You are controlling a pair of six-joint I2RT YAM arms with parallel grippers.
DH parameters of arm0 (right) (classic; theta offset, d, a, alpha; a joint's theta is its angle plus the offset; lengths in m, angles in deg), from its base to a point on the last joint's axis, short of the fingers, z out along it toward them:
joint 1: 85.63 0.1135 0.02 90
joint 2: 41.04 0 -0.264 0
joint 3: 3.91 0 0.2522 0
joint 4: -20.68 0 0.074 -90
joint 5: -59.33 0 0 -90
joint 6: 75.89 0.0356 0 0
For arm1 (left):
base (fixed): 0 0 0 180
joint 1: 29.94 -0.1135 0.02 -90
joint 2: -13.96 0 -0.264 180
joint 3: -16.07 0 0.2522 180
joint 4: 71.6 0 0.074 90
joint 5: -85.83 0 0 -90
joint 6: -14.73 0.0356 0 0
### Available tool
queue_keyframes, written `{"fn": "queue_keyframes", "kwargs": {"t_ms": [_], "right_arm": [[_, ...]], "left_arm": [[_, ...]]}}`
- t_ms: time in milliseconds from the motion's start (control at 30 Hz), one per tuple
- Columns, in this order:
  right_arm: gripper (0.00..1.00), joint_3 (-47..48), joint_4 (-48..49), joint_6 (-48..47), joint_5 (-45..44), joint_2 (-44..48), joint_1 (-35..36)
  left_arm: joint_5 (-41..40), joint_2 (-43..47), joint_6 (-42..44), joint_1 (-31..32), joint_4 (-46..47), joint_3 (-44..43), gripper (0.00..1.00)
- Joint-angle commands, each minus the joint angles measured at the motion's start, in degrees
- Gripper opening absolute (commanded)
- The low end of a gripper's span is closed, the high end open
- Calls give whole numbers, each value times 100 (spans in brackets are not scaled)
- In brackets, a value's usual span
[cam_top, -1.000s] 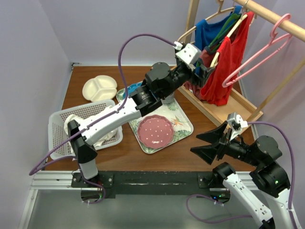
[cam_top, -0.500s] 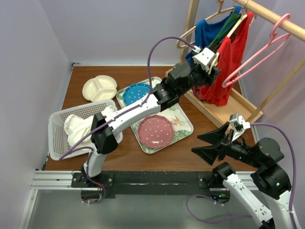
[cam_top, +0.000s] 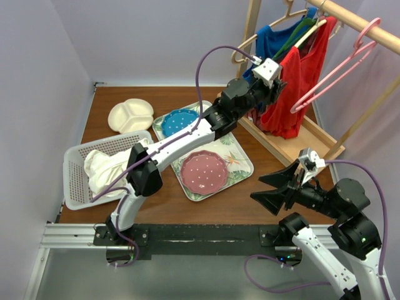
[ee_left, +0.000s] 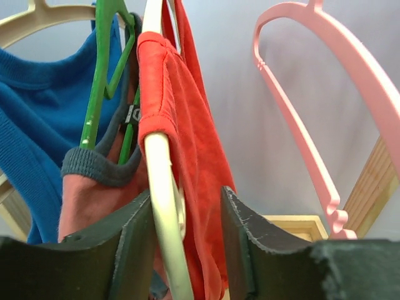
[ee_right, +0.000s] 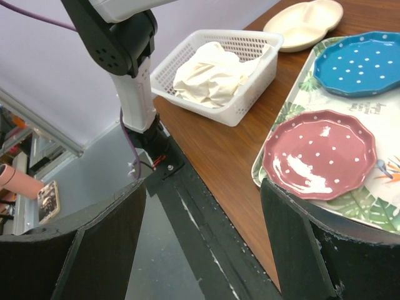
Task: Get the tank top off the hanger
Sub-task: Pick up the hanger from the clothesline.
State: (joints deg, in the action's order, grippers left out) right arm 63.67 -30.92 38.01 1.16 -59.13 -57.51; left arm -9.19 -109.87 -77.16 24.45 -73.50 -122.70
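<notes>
Two things sit between the half-closed jaws of the left gripper (ee_left: pixel 185 197) (pinching or not, I cannot tell), a strap of the red tank top (ee_left: pixel 187 125) at 1 o'clock and its cream hanger (ee_left: pixel 161 169), so a pull may drag both off the rail (cam_top: pixel 350 15); the right gripper (cam_top: pixel 256 188) gapes empty at 5 o'clock.

**Lighting:** bright, even and diffuse in all three views.

**Top view:** sharp, with only soft, faint shadows on the surface (cam_top: pixel 206 212).

**Left wrist view:** the left end effector (ee_left: pixel 186 197) is soft-focused at 6 o'clock, and the red tank top (ee_left: pixel 187 125) is crisper.

**Right wrist view:** white glare on the pink plate (ee_right: pixel 319 156) at 4 o'clock. The right end effector (ee_right: pixel 203 187) is dark and blurred along the bottom edge.
</notes>
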Motion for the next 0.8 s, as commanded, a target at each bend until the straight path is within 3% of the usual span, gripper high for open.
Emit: {"fn": "queue_keyframes", "kwargs": {"t_ms": [0, 200, 300, 333, 567, 767], "right_arm": [[78, 199, -91, -219, -178, -186, 1], [78, 251, -100, -298, -222, -204, 1], [78, 304, -100, -324, -230, -213, 1], [78, 313, -100, -325, -230, -222, 9], [78, 471, -170, -430, -248, -327, 1], [78, 419, -118, -421, -230, -318, 9]], "left_arm": [[203, -124, 13, 1, 449, -401, 45], [256, -220, -39, 10, 546, -506, 26], [264, -247, -40, 10, 624, -560, 10], [264, -229, 56, 28, 703, -481, 0], [396, -203, 66, 98, 1178, -516, 0], [326, 183, -30, 98, 2118, 170, 0]]}}
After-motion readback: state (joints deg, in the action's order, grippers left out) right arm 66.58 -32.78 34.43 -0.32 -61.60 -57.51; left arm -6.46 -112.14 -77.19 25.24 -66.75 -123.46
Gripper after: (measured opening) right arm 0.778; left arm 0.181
